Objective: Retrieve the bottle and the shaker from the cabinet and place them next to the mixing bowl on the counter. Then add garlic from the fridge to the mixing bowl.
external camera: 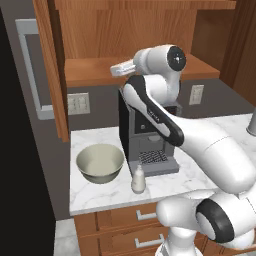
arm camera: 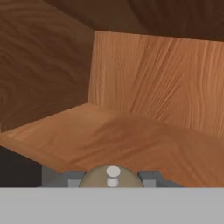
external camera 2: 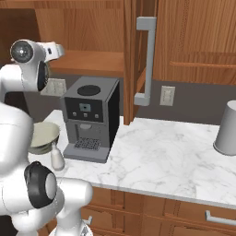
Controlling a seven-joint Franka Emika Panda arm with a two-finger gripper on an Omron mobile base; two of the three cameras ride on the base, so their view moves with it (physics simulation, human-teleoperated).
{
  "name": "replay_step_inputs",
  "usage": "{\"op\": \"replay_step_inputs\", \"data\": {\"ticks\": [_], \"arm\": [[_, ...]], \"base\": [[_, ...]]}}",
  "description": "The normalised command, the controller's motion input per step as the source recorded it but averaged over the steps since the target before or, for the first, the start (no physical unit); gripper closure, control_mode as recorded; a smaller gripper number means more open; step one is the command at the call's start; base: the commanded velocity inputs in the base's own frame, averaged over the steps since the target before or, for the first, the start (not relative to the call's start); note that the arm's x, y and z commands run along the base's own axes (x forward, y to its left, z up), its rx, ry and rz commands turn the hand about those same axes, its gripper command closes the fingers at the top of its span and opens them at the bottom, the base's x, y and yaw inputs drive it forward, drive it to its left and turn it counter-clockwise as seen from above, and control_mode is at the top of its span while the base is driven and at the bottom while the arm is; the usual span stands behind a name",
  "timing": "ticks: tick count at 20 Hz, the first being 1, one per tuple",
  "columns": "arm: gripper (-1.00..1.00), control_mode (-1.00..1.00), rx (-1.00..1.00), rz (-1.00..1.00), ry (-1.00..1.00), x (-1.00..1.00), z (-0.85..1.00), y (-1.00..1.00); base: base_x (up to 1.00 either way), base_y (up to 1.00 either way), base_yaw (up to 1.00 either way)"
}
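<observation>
The shaker (arm camera: 112, 176), knob top showing, sits clamped between the claw's (arm camera: 112, 178) dark tips, at the front edge of the cabinet (arm camera: 131, 140) shelf.

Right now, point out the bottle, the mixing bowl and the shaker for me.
bottle (external camera: 138, 180): left base view, on its rounded white body.
mixing bowl (external camera: 100, 161): left base view, on its pale interior.
shaker (arm camera: 113, 175): hand view, on its knob top between the fingertips.

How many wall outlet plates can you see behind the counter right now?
2: one outlet plate left of the coffee machine, another outlet plate to its right. The arm may hide more.
</observation>
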Motion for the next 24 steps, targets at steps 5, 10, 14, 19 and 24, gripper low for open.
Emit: {"op": "replay_step_inputs", "data": {"ticks": [5,10,14,19,24], "arm": [[1.0,-1.0,0.0,-0.01,0.13,-0.77,0.19,-0.1],[1.0,-1.0,0.0,-0.15,0.13,-0.69,0.05,0.0],[1.0,-1.0,0.0,-0.25,0.0,-0.74,0.0,0.0],[1.0,-1.0,0.0,-0.25,-0.03,-0.76,-0.04,0.0],[1.0,-1.0,0.0,-0.16,-0.03,-0.67,-0.18,0.0]], "base": [[0.0,0.0,0.0],[0.0,0.0,0.0],[0.0,0.0,0.0],[0.0,0.0,0.0],[0.0,0.0,0.0]]}}
